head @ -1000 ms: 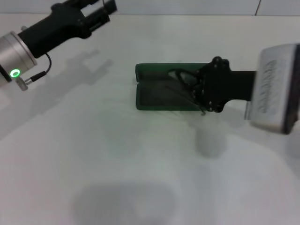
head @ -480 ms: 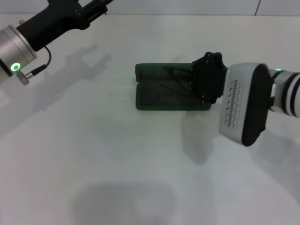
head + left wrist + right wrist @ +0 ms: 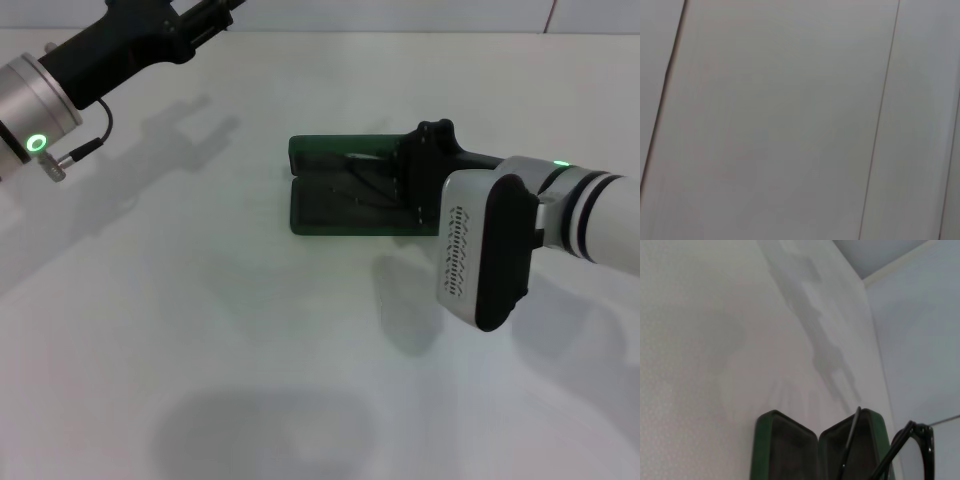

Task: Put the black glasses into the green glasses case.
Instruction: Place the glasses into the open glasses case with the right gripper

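Observation:
The green glasses case (image 3: pixel 335 205) lies open in the middle of the white table, both halves facing up. My right gripper (image 3: pixel 422 180) hovers over the case's right end, shut on the black glasses (image 3: pixel 368 178), whose thin temple arms slant down across the case's dark lining. In the right wrist view the open green glasses case (image 3: pixel 790 450) shows at the lower edge, with the black glasses (image 3: pixel 912 437) and their temples reaching down into it. My left gripper (image 3: pixel 205 12) is raised at the far left corner of the table, partly cut off by the picture's edge.
The white table (image 3: pixel 200 330) carries nothing besides the case. A wall with pale panels runs along the far edge; the left wrist view shows only such panels (image 3: pixel 790 120).
My right arm has swung in and its wrist has turned, carrying the glasses leftward and lower over the case. The left arm rose slightly toward the far left, then held still.

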Controlling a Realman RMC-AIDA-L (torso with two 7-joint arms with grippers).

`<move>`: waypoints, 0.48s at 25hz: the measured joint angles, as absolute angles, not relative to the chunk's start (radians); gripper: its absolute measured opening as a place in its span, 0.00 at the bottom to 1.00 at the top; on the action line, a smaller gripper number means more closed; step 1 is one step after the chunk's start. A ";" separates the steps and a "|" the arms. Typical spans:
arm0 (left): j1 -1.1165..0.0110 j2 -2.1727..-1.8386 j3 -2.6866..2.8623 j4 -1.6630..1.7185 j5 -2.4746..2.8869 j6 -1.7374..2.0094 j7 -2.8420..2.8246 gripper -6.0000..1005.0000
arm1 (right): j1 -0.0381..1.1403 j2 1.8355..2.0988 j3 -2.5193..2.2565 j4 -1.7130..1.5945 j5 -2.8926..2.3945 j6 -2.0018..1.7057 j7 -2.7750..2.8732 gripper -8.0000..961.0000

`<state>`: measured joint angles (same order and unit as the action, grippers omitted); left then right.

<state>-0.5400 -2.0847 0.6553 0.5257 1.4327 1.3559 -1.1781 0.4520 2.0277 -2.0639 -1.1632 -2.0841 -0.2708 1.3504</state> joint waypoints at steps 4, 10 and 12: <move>-0.542 -2.085 0.655 0.516 1.434 1.356 -1.176 0.62 | 0.455 2.028 -2.088 -1.155 -2.086 -0.231 1.350 0.13; -0.546 -2.085 0.655 0.511 1.434 1.356 -1.178 0.62 | 0.472 2.028 -2.094 -1.120 -2.084 -0.225 1.350 0.13; -0.546 -2.085 0.656 0.511 1.434 1.356 -1.178 0.62 | 0.477 2.028 -2.101 -1.109 -2.080 -0.218 1.350 0.13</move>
<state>-0.5457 -2.0847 0.6564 0.5110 1.4343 1.3561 -1.1784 0.4768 2.0277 -2.1006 -1.1088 -2.0804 -0.2179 1.3503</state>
